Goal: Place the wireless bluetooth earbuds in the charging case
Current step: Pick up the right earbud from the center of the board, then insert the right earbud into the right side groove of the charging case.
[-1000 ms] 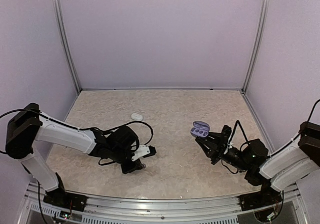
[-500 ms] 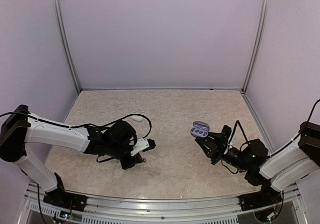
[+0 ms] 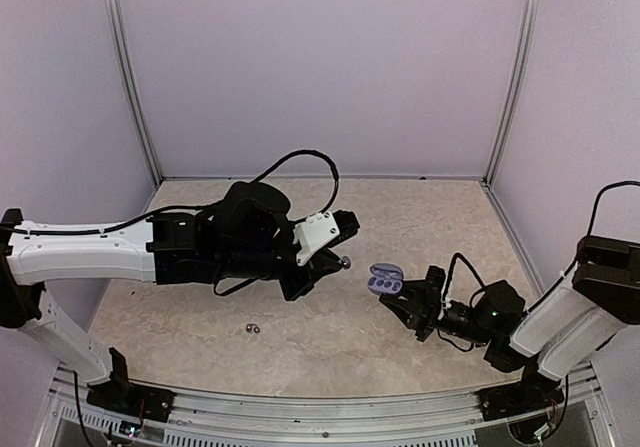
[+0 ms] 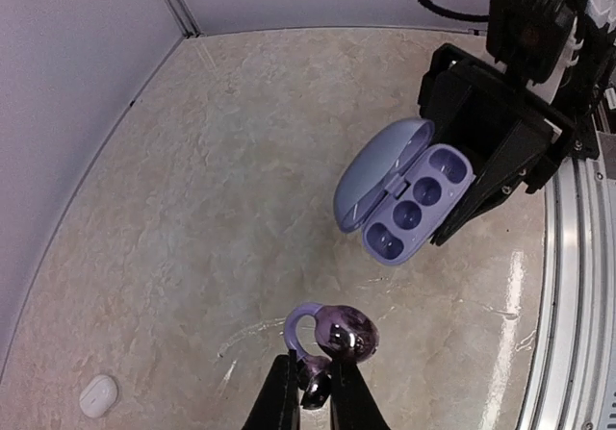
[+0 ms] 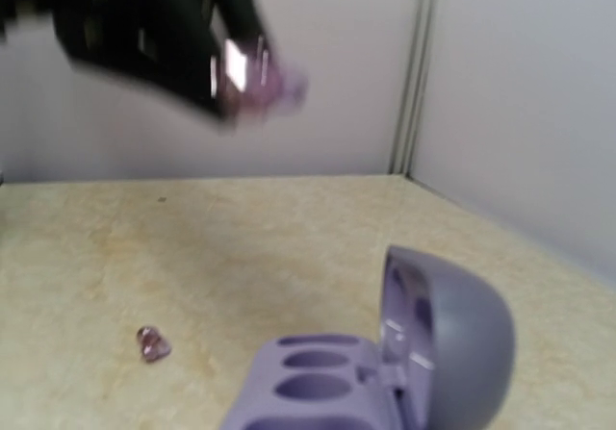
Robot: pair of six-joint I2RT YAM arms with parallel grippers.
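A purple clip-shaped earbud is pinched by its lower bead in my left gripper, which is shut on it and held above the table. In the top view that earbud hangs just left of the open purple charging case. My right gripper is shut on the case, with its lid up and its empty wells facing the left gripper. A second purple earbud lies on the table at front left, also seen as a small earbud in the right wrist view.
A small white oval case lies on the table to the left, hidden behind the left arm in the top view. Walls and metal posts close in the back and sides. A metal rail runs along the near edge.
My left gripper has risen off the table at front left and swung right with the earbud, up to the case. The right gripper has shifted the case slightly left.
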